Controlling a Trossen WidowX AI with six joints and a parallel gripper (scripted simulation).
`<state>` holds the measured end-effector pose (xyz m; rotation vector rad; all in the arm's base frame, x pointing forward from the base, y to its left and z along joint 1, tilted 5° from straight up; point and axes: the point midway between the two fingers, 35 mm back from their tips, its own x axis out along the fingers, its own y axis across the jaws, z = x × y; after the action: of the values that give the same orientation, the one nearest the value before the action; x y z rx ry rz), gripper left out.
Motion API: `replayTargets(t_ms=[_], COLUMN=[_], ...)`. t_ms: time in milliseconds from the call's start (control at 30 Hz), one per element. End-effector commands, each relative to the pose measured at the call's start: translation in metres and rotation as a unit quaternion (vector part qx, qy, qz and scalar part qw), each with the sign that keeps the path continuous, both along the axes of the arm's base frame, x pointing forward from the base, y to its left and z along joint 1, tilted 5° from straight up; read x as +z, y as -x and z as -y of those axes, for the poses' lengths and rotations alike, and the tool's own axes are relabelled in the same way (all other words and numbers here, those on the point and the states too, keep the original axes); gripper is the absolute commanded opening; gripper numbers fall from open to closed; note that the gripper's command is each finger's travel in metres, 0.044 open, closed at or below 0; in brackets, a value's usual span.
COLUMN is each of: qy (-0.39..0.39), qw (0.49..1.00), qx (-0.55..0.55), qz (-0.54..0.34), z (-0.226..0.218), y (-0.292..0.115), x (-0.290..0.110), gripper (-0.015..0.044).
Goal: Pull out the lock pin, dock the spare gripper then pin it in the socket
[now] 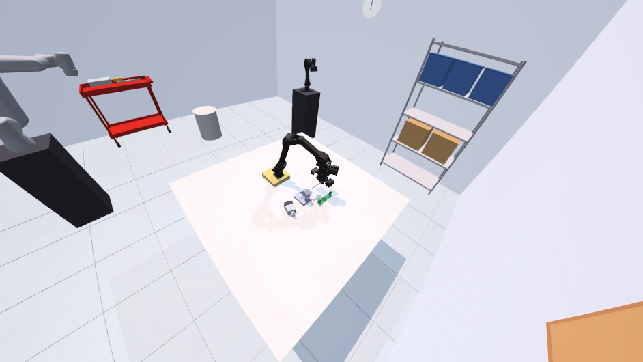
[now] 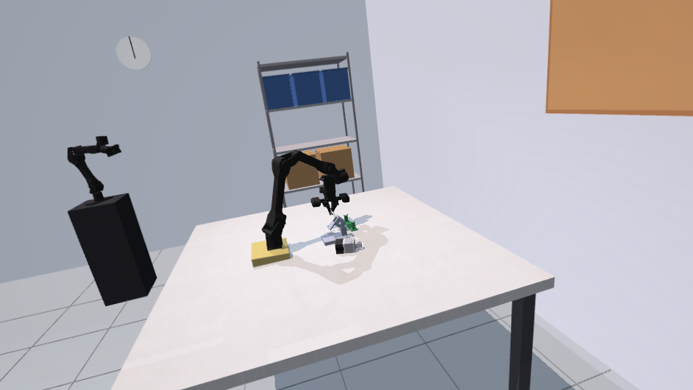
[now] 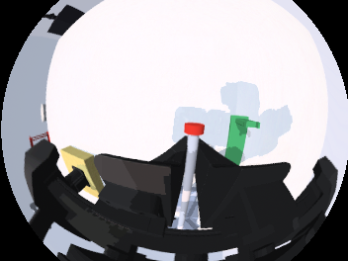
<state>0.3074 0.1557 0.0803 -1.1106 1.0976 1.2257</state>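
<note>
My gripper [image 1: 320,182] [image 2: 329,207] [image 3: 190,140] is shut on the lock pin [image 3: 189,174], a thin grey shaft with a red head that points away from the wrist camera. It hangs above the table, just over the grey mount [image 1: 304,197] [image 2: 336,224] with its socket. The spare gripper [image 1: 290,208] [image 2: 346,246], dark with a pale end, lies on the table in front of the mount. The wrist view shows part of the mount but not the spare gripper.
A green bracket [image 1: 324,197] [image 2: 349,221] [image 3: 236,138] stands right beside the mount. The arm's yellow base [image 1: 275,177] [image 2: 269,252] sits behind on the white table [image 1: 269,279] [image 2: 435,271]. Shelves, a red cart and other arms stand off the table.
</note>
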Motion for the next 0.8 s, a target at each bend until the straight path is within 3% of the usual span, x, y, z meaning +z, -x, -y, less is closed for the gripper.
replayTargets(t_ms=[0, 767], qy=[0.001, 0.007], qw=[1.000, 1.000], qx=[-0.002, 0.002], qz=[0.001, -0.015], z=[-0.004, -0.007], y=[-0.002, 0.006], x=[0.002, 0.024], gripper=[0.0000, 0.0000])
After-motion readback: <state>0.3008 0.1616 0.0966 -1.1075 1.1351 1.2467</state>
